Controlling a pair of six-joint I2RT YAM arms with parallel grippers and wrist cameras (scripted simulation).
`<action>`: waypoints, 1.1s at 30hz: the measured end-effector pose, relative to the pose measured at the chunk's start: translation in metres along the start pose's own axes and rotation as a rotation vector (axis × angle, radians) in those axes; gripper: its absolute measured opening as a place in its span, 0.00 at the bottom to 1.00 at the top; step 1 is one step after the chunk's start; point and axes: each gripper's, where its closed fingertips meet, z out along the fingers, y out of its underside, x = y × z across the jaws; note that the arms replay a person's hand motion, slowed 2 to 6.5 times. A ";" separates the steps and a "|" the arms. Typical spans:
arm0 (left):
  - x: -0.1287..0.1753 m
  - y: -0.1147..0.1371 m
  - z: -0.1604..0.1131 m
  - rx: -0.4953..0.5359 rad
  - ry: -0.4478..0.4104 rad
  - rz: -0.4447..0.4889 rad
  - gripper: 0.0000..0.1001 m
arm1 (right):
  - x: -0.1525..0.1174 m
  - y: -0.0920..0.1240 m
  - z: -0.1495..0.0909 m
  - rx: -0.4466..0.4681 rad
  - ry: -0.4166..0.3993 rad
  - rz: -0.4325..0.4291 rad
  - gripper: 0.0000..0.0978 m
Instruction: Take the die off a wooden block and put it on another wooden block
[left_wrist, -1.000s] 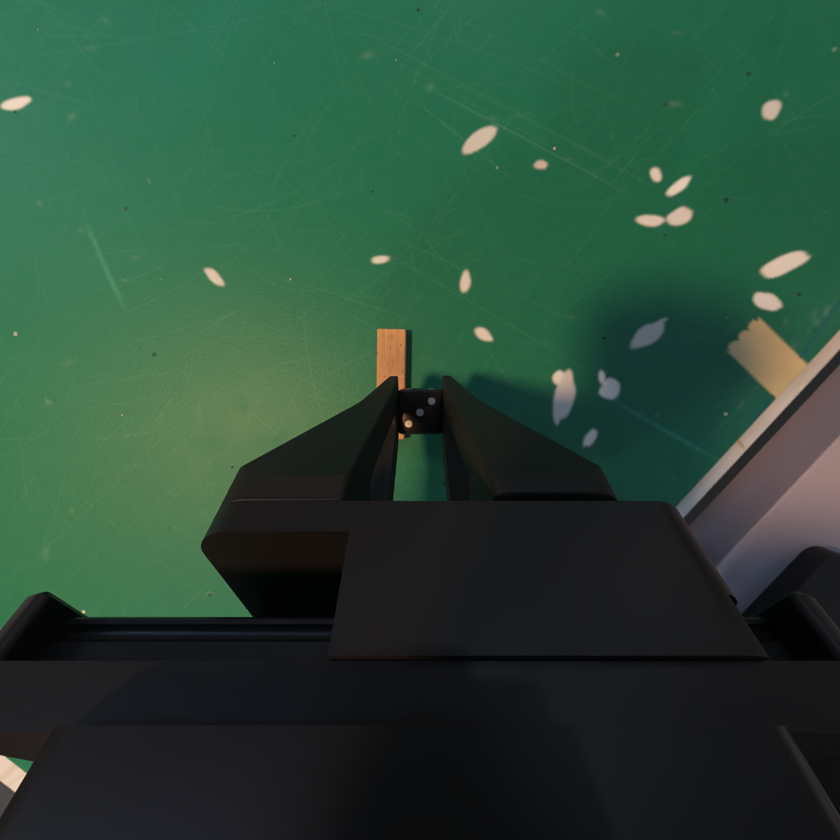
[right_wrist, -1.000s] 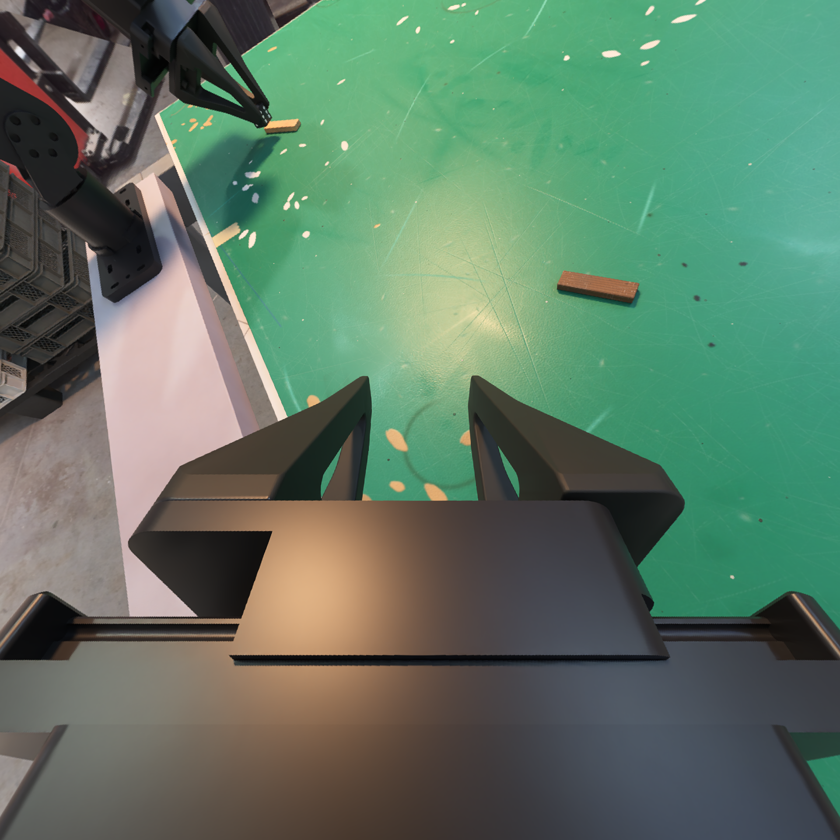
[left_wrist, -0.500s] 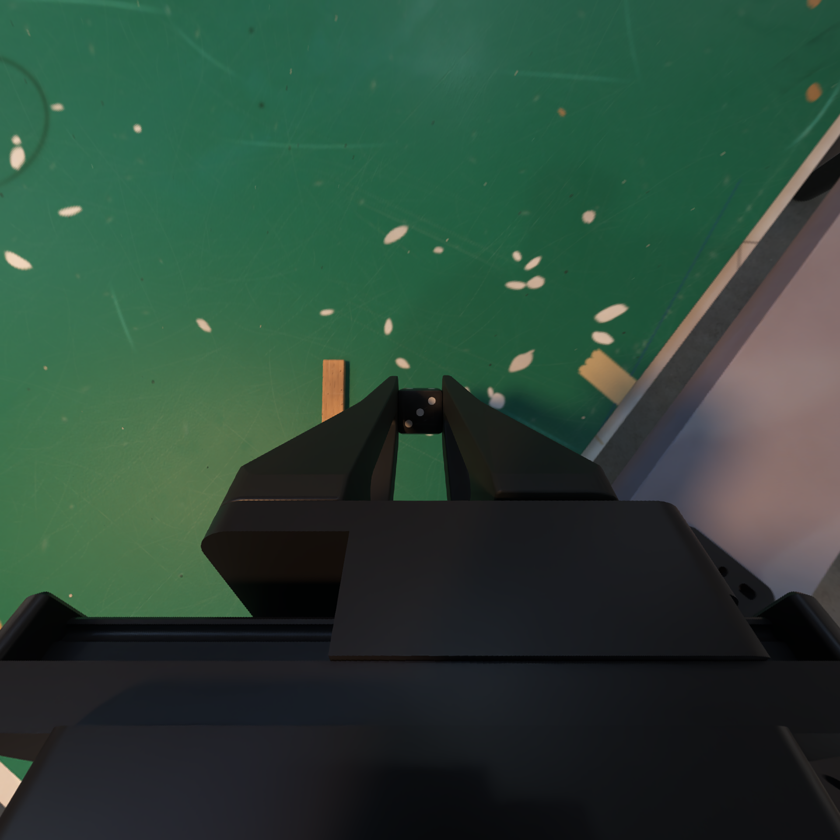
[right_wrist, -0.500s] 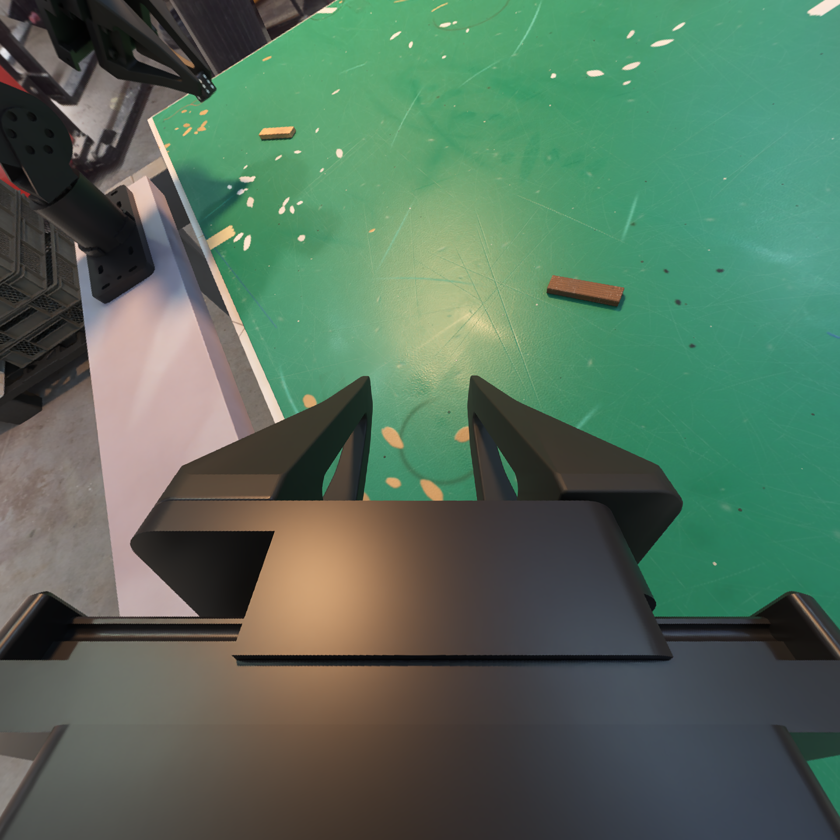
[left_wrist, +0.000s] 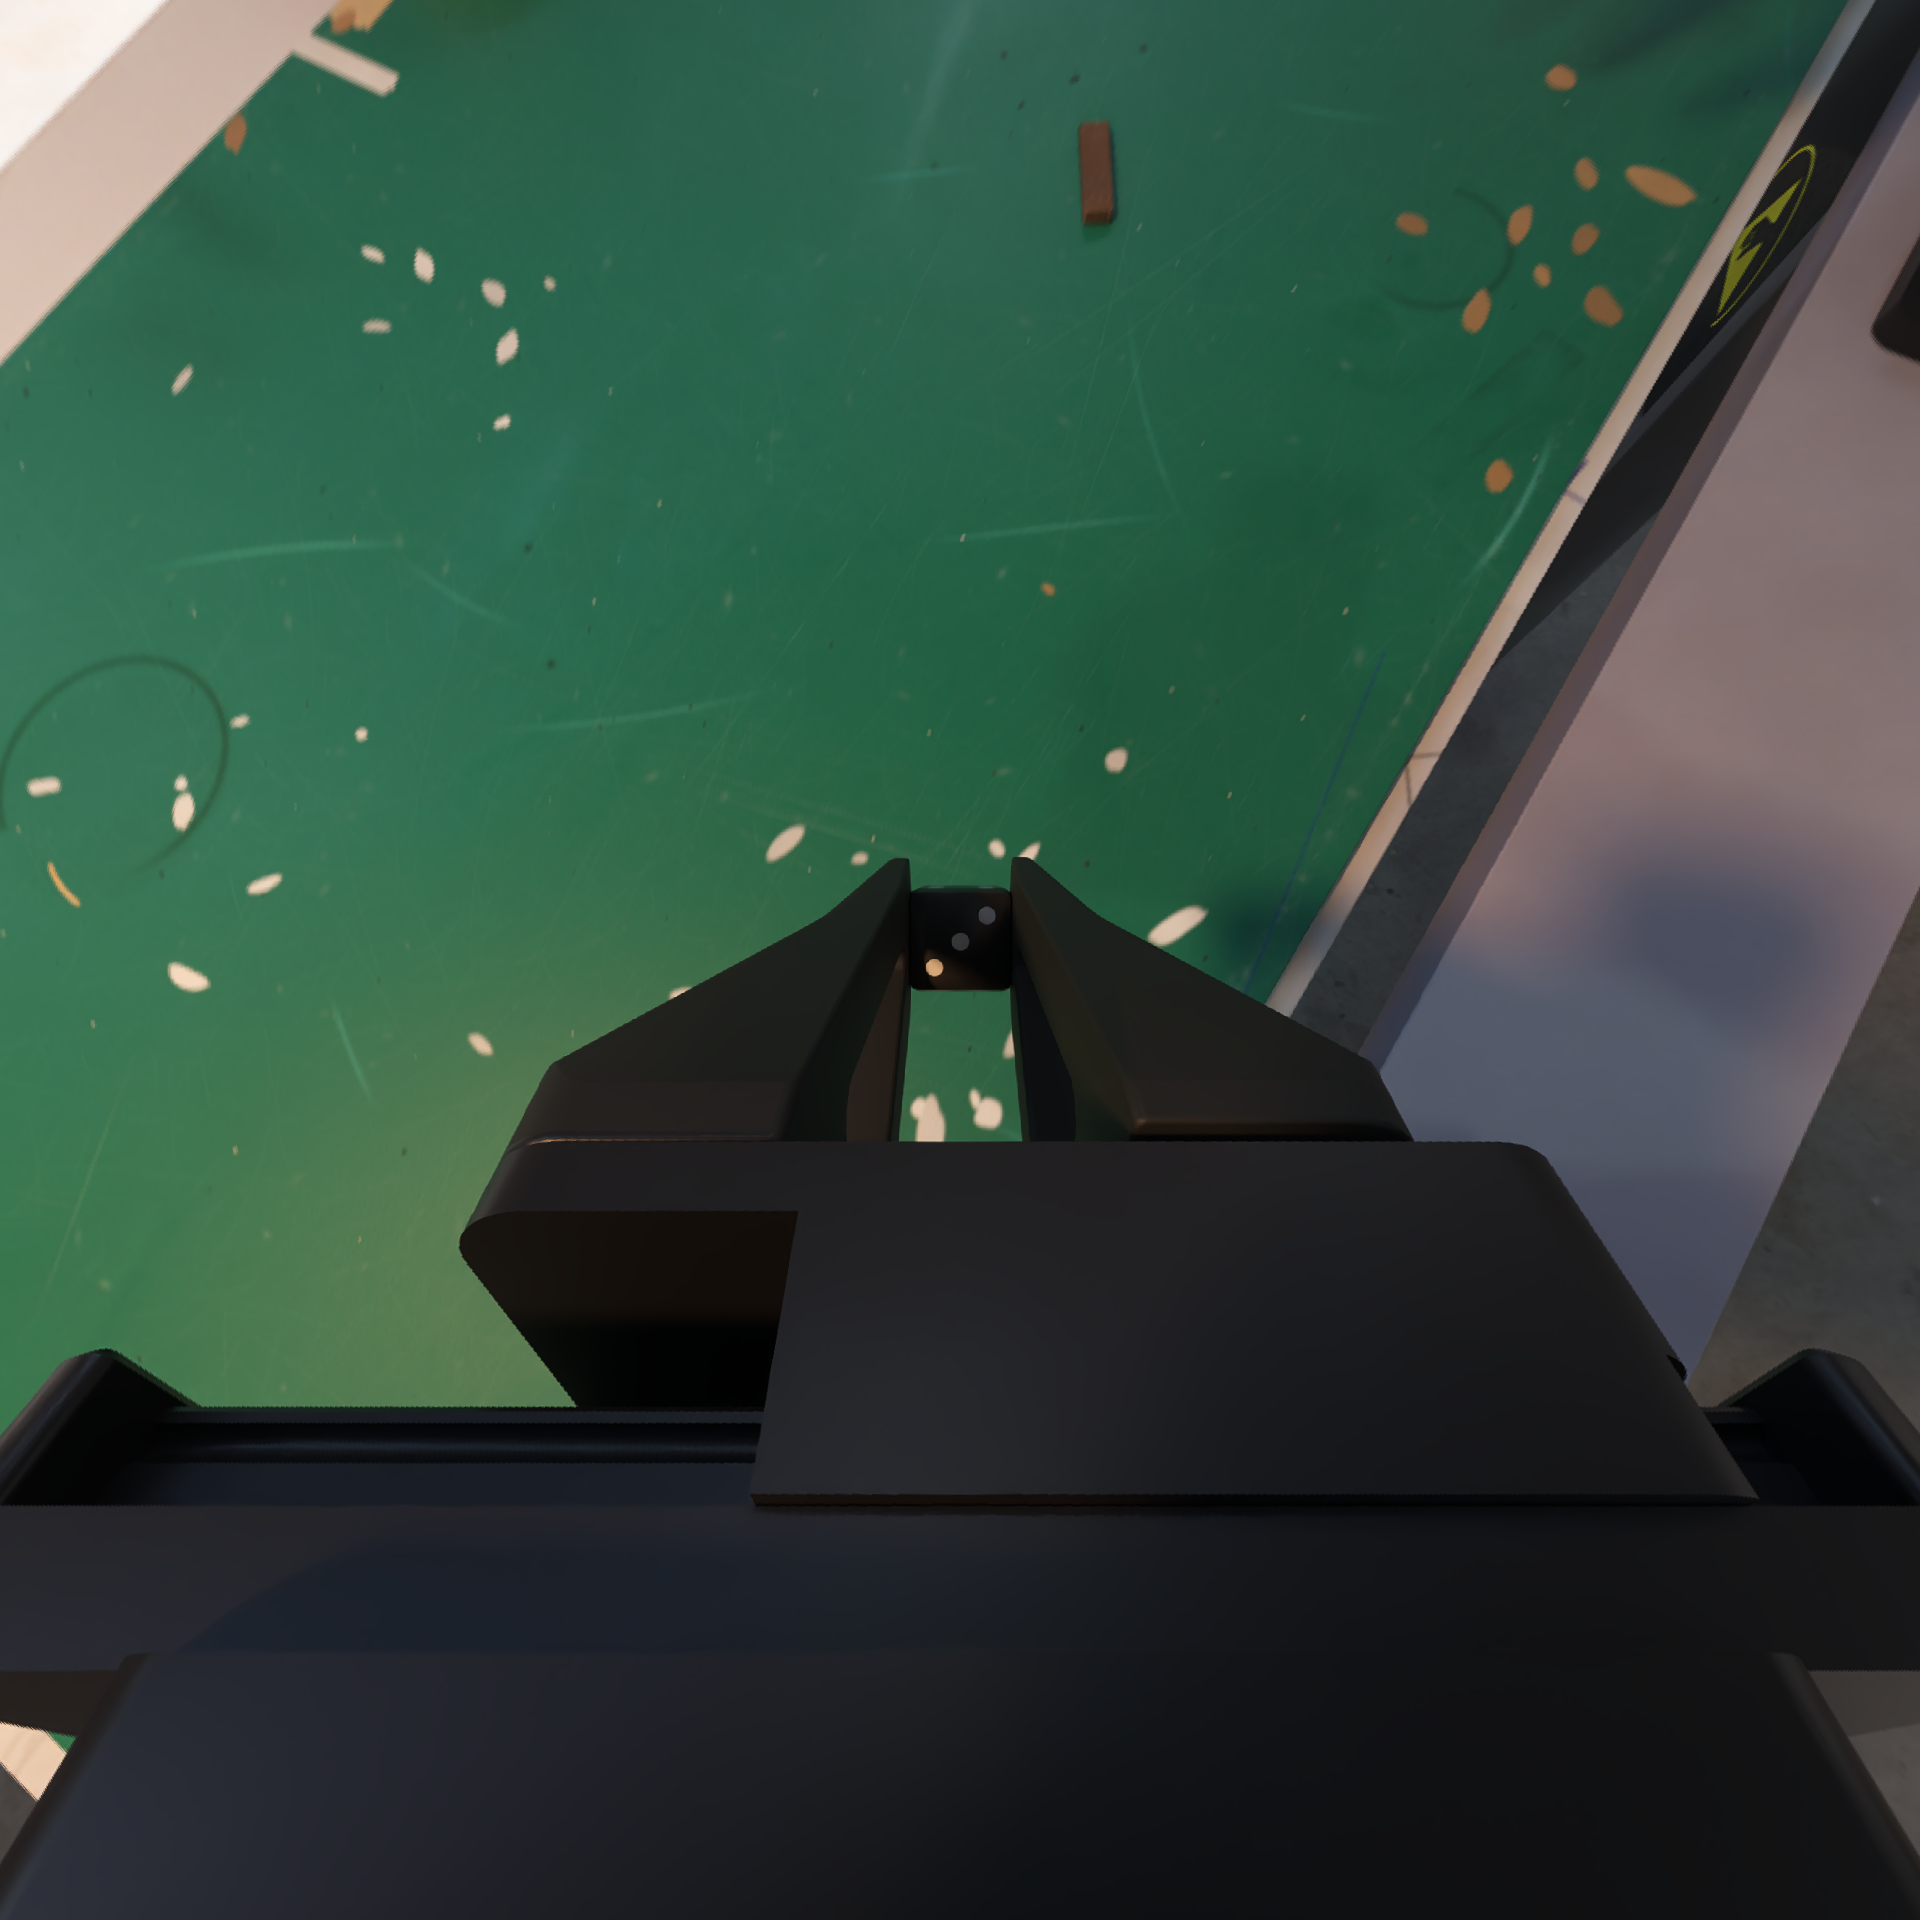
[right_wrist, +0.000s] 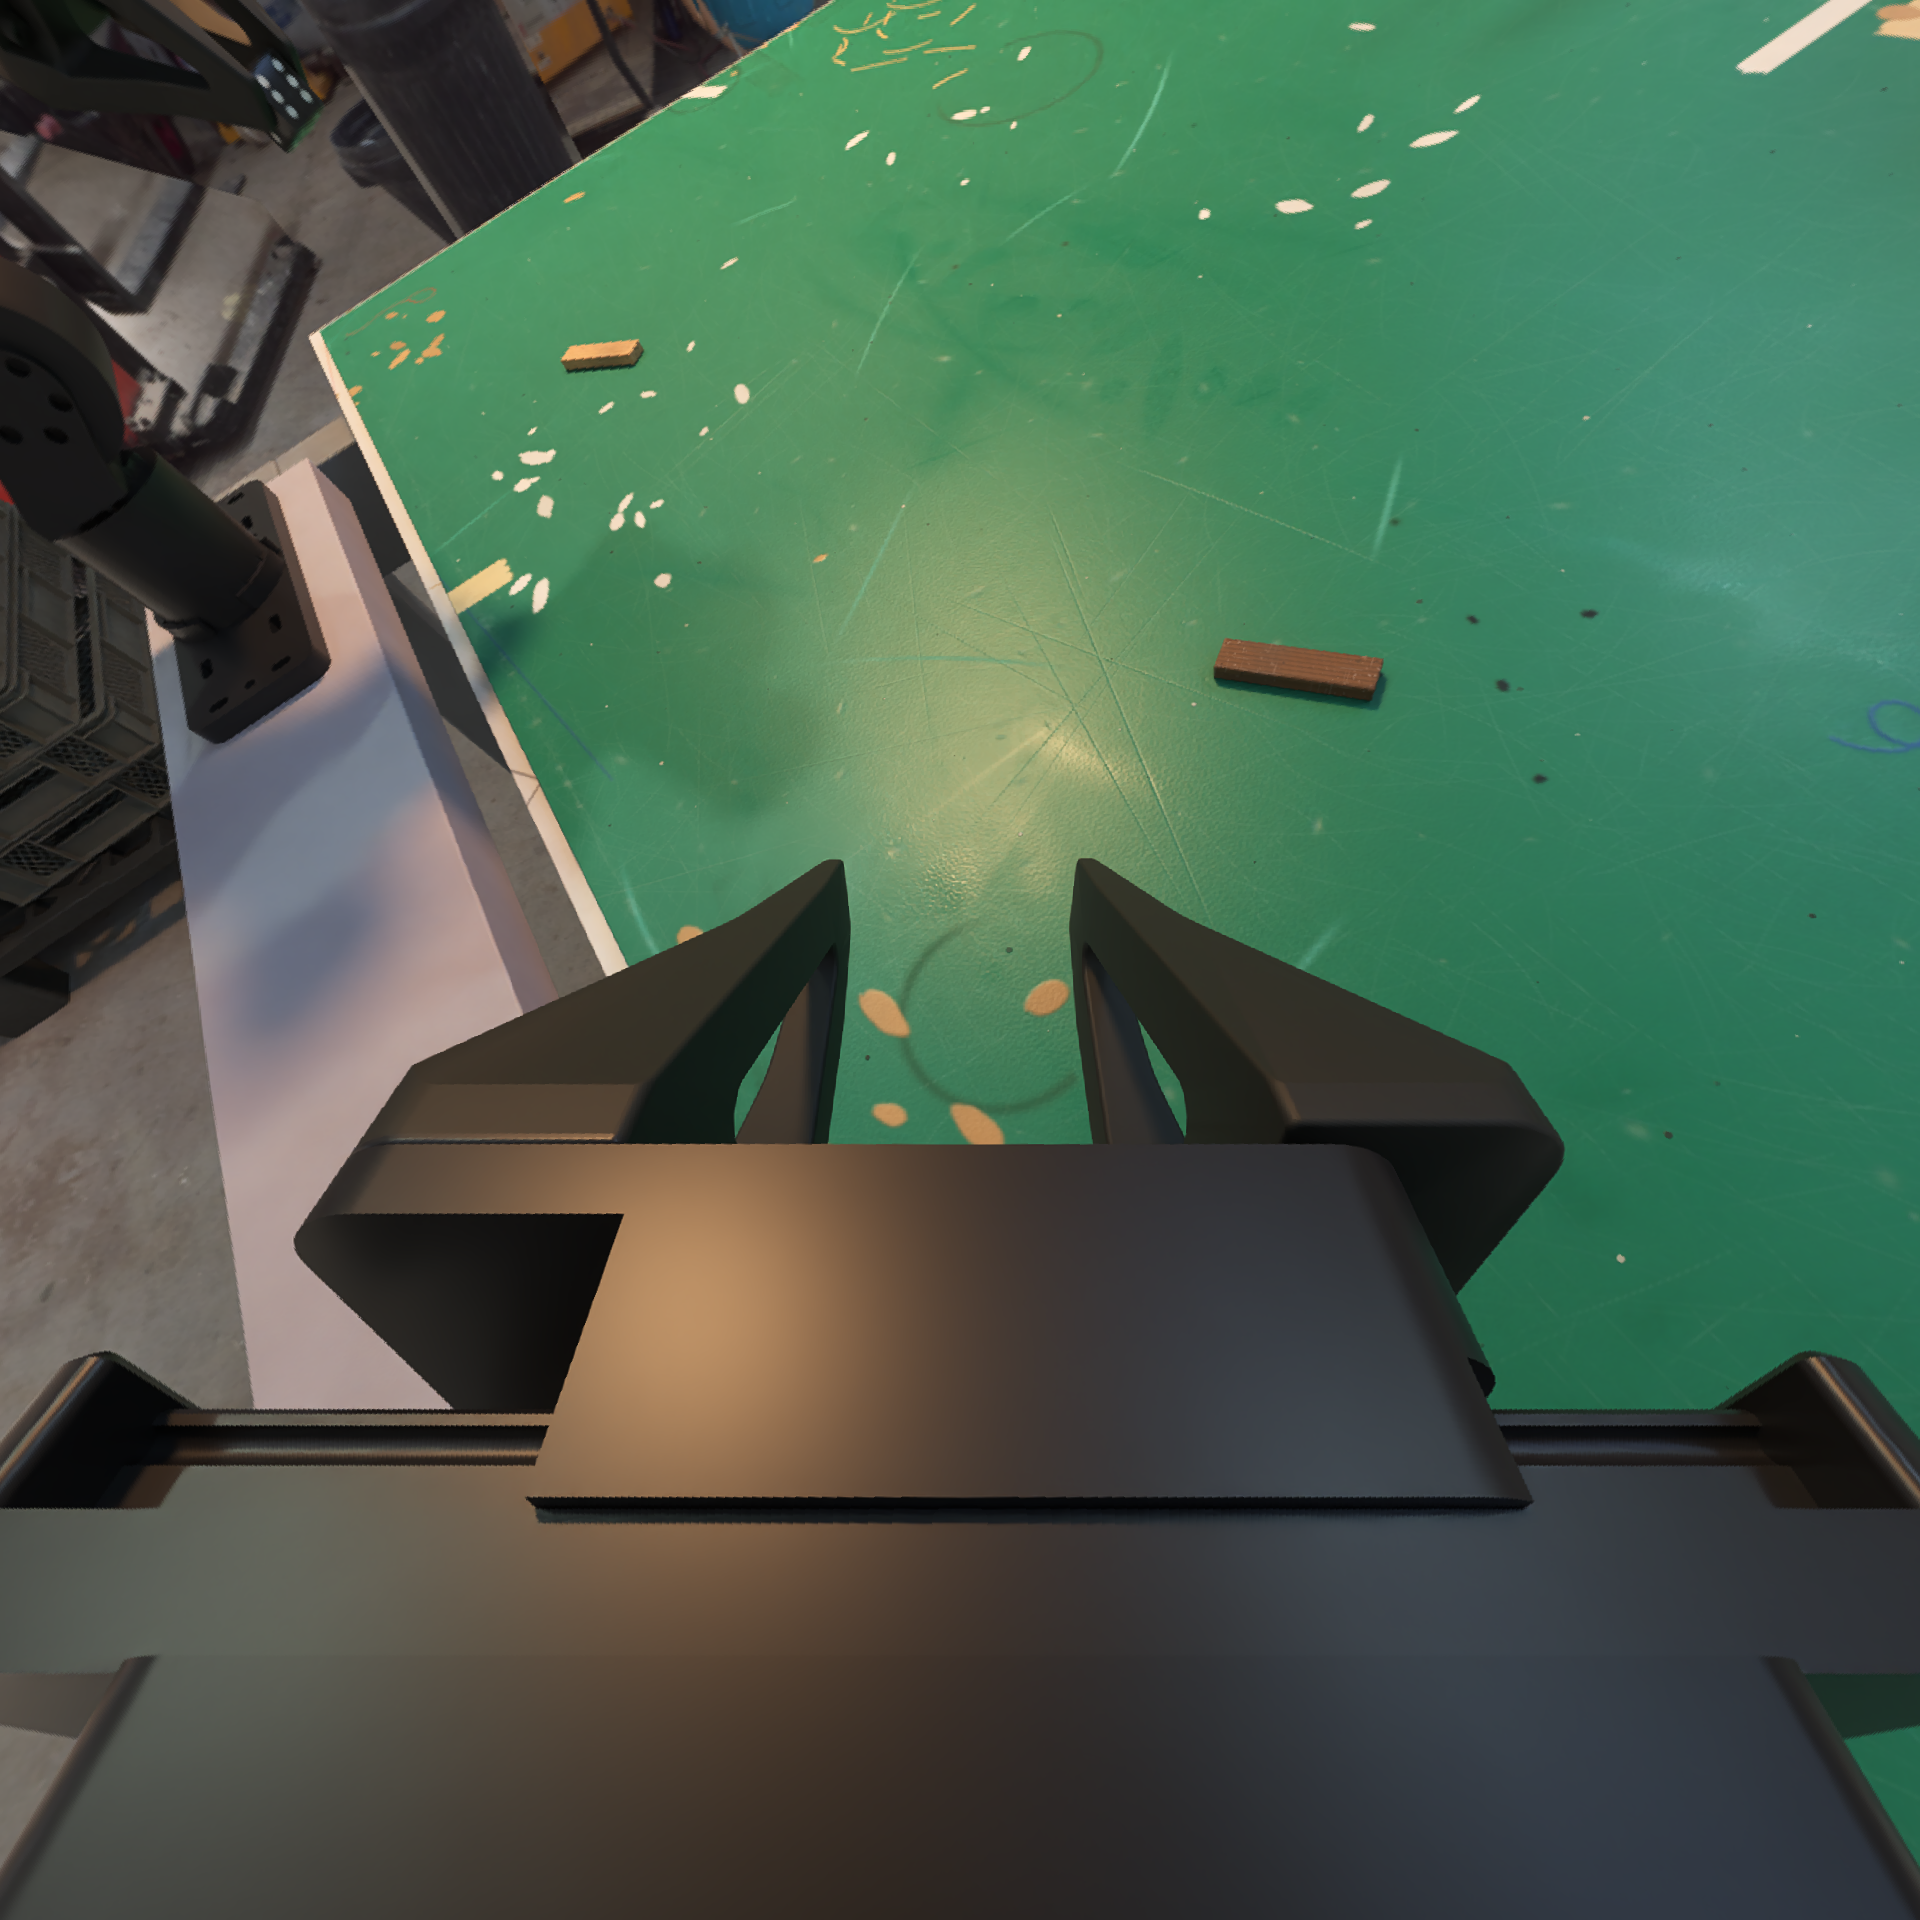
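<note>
The left claw (left_wrist: 960, 914) is clamping a black die (left_wrist: 960, 938) between its two fingertips, and the die is sitting right at the tips with a face of three pale pips turned toward the wrist camera. The claw is hanging high above the green tabletop (left_wrist: 644, 582), so the die is touching neither wooden block. Far ahead of this claw and a little to its right, a dark brown block (left_wrist: 1095, 172) is lying flat on the tabletop, well apart from the die. Off to the claw's right, the tabletop's edge is running diagonally, with a pale ledge (left_wrist: 1704, 831) beyond it.

The right claw (right_wrist: 958, 904) is standing with its fingers apart and nothing between them, hovering over the near part of the tabletop (right_wrist: 1143, 416). Ahead of it and to its right, the dark brown block (right_wrist: 1298, 669) is lying flat with nothing on top. Farther ahead and to its left, near the tabletop's corner, a light tan block (right_wrist: 602, 355) is also lying flat and bare. Far off to the upper left of this claw, beyond that corner, the left claw (right_wrist: 278, 99) is showing with the die (right_wrist: 286, 94) pinched at its tip, pale pips visible. A black arm base (right_wrist: 244, 634) is standing on the pale ledge to the right claw's left.
</note>
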 end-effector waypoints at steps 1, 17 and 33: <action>0.003 -0.007 0.002 0.004 0.002 0.007 0.16 | 0.001 0.000 0.000 0.001 0.005 0.001 0.37; 0.036 -0.104 0.079 0.012 0.037 -0.039 0.16 | 0.002 0.009 0.002 -0.018 0.054 -0.030 0.37; 0.056 -0.142 0.196 -0.164 0.057 -0.053 0.16 | 0.004 0.013 0.003 -0.027 0.061 -0.033 0.37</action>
